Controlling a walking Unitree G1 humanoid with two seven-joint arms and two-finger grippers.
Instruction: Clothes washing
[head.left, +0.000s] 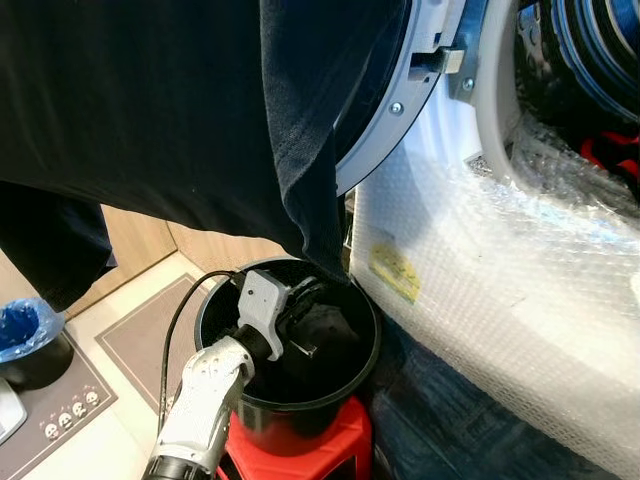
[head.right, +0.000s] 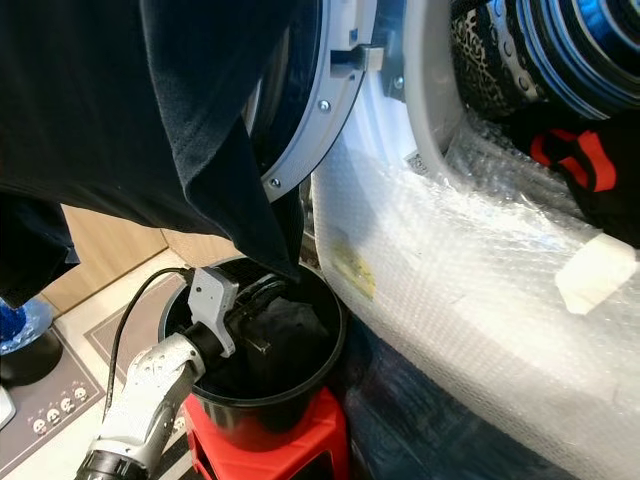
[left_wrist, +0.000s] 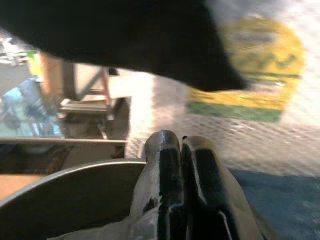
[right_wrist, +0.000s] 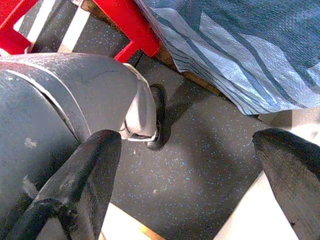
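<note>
We judge this as the loading step. Our left gripper (head.left: 305, 300) hovers over the black bucket (head.left: 365, 350) on the red stool (head.left: 345, 430), fingers pressed together, apparently empty. Dark cotton garment (head.left: 300, 170) drapes from above into the bucket, near the bubble-wrapped washer (head.left: 500, 270). Next: pinch cloth, lift toward the drum. Right gripper (right_wrist: 185, 170) hangs spread wide over speckled floor.

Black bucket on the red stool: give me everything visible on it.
The bucket is round, black and glossy, plastic by its look, with a rolled rim. It stands upright on the red stool, just in front of the bubble-wrapped washing machine, below its open door. Dark clothes lie inside. A dark garment hanging from above trails its tip over the far rim. The left gripper reaches level over it, fingers together above the clothes; what they hold, if anything, cannot be made out.
</note>
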